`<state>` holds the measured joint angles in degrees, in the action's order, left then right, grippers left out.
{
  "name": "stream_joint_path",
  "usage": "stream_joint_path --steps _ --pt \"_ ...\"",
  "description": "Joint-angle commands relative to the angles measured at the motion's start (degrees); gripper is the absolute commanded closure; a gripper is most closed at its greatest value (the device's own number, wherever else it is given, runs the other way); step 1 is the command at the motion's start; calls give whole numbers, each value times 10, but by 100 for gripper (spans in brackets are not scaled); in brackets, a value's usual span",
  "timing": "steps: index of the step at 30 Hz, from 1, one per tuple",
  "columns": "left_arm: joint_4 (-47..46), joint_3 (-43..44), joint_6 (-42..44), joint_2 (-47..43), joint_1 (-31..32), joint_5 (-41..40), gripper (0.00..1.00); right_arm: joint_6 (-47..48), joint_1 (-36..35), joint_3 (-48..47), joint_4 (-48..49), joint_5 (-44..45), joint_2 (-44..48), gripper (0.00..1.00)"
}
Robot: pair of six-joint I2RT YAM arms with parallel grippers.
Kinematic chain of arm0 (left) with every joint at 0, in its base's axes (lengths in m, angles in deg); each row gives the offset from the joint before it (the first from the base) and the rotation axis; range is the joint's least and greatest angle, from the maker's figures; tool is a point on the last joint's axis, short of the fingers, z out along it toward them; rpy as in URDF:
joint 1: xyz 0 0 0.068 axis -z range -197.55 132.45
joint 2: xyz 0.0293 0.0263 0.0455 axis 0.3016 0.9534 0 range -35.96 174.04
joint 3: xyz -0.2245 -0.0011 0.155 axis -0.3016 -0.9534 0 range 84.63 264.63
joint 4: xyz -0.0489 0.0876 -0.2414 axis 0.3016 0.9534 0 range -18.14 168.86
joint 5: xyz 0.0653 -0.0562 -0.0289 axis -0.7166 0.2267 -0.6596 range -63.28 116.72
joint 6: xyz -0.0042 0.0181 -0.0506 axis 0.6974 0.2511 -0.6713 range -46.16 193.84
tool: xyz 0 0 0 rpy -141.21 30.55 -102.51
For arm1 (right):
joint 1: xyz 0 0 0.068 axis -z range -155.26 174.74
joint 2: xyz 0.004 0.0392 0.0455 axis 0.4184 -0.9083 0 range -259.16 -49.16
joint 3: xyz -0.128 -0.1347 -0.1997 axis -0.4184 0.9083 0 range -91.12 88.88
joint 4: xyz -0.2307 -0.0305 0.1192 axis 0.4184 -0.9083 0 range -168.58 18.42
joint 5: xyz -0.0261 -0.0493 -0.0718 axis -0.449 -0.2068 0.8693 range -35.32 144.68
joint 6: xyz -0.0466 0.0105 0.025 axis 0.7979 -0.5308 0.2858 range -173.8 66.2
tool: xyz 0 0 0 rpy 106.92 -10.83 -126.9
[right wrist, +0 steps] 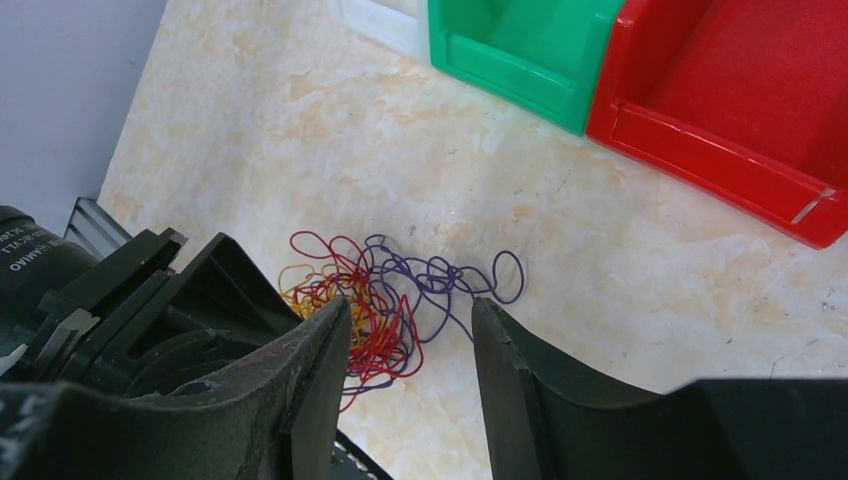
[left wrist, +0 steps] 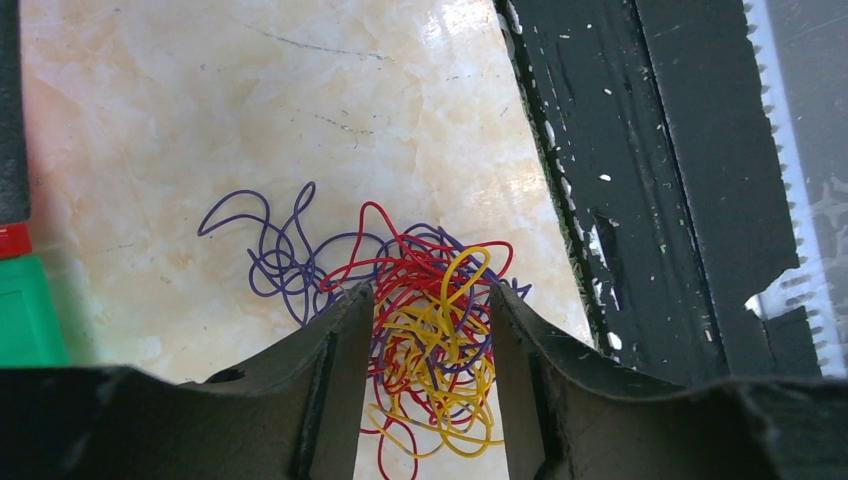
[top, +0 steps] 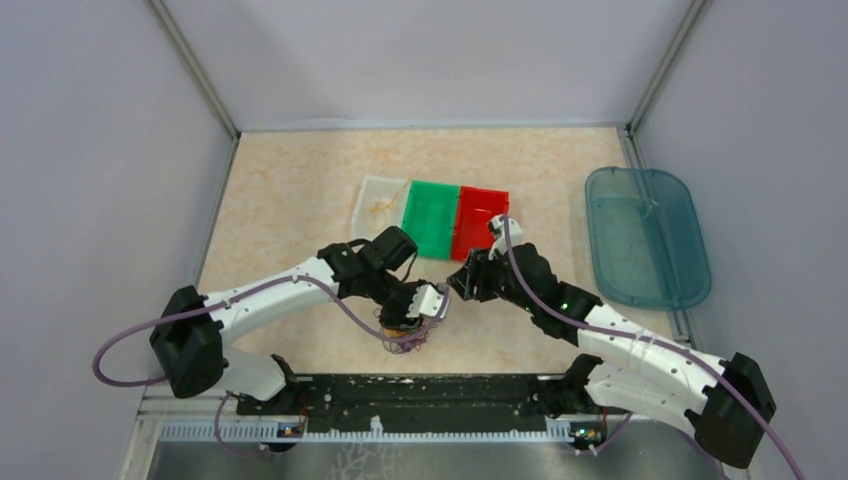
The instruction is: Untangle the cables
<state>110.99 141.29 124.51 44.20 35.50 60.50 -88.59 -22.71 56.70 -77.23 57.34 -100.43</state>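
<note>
Cables (left wrist: 432, 335) lie tangled between left tool's (left wrist: 430, 296) fingers.

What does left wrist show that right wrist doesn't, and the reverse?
Left wrist only: a broad stretch of the black base rail.
Right wrist only: the clear bin corner, the grey wall, and the insides of the green bin and red bin.
Both: the left end effector, open, straddling the tangle, at least a sliver of the black base rail, and the cables knotted in red, yellow and purple on the marble table. Left wrist also catches a sliver of the green and red bins.
</note>
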Motion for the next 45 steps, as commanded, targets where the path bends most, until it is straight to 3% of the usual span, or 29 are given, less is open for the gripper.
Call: stream_joint_path --steps 1,5,10,14,17,22,28,38,45 --pt "39 13 52 7 3 15 50 -2 2 -1 17 -7 17 51" --pt "47 1 67 6 3 11 59 -2 2 -1 14 -5 22 51" --pt "30 12 65 2 3 -5 85 -5 3 -1 20 -8 22 51" --pt "36 39 38 -8 3 -9 100 -3 3 -2 25 -15 19 52" --pt "35 64 -10 -36 3 -25 100 3 3 0 36 -23 25 49" --pt "12 83 -75 -121 2 -28 100 25 3 3 75 -18 75 32" --pt "-77 39 -93 -230 2 -15 99 47 4 -31 109 -102 32 30" --pt "-85 49 -89 -236 3 -15 99 5 4 -37 258 -233 -42 26" --pt "-96 45 -70 -241 3 -31 99 -13 3 -25 289 -284 -53 25"
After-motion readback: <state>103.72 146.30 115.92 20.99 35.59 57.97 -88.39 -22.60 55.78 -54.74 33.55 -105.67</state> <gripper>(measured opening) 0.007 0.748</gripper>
